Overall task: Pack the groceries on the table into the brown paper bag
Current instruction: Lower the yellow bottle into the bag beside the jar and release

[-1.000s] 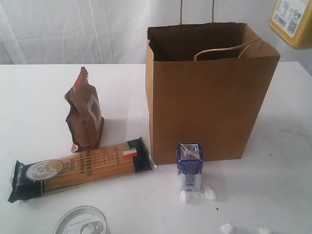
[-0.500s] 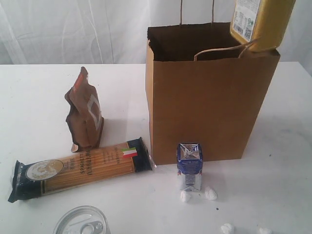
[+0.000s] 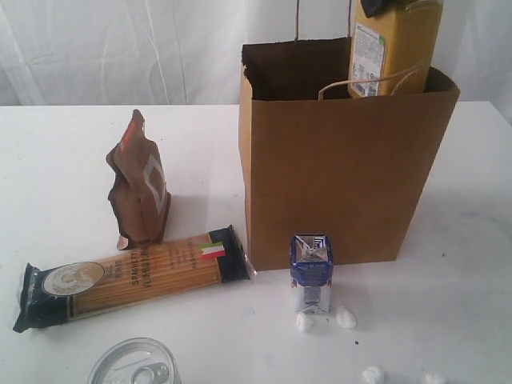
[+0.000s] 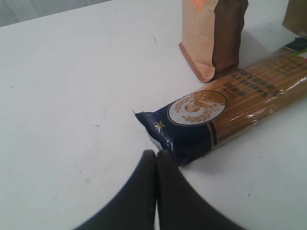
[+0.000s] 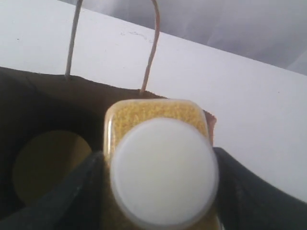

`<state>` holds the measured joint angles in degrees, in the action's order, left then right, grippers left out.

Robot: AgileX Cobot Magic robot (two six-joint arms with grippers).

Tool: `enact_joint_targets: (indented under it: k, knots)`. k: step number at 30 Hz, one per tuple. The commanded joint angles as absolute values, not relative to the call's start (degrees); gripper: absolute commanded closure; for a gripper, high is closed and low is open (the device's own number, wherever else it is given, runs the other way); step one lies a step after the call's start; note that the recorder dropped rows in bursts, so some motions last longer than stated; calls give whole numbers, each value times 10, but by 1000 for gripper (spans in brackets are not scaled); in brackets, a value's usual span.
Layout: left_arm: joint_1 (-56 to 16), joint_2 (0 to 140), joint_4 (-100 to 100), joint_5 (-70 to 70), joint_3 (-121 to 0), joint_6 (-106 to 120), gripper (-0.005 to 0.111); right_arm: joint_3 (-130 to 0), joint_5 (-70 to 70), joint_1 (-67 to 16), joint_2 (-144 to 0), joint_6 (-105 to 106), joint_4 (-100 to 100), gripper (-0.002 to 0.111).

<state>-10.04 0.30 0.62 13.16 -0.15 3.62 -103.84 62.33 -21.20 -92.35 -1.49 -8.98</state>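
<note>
My right gripper is shut on the yellow bottle just under its white cap. It holds the bottle upright, with the lower part dipping into the open top of the brown paper bag at the right rear. Inside the bag a round tan jar lid shows. On the table lie the spaghetti packet, the brown pouch, the small blue carton and the silver can. My left gripper is shut and empty, just short of the spaghetti packet's dark end.
Small white crumbs lie by the carton and near the front right edge. One of the bag's loop handles stands up at its far rim; the other is folded over at the near rim. A white curtain hangs behind the table.
The yellow bottle has come in from the upper right, moved left and down, turned upright, and now sits partly inside the bag's mouth. Nothing on the table has moved.
</note>
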Motion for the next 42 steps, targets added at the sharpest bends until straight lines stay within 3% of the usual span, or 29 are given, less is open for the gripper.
enact_joint_targets:
  k: [1,13,42]
  knots:
    - [-98,0,8,133,0,35,107,-1044,601,-213,-935,-15,-100,108]
    - [-98,0,8,133,0,35,107,-962,549,-213,-945,-17,-94,108]
    - [-98,0,8,133,0,35,107,-966,562,-222,-1000,-50,-41,108]
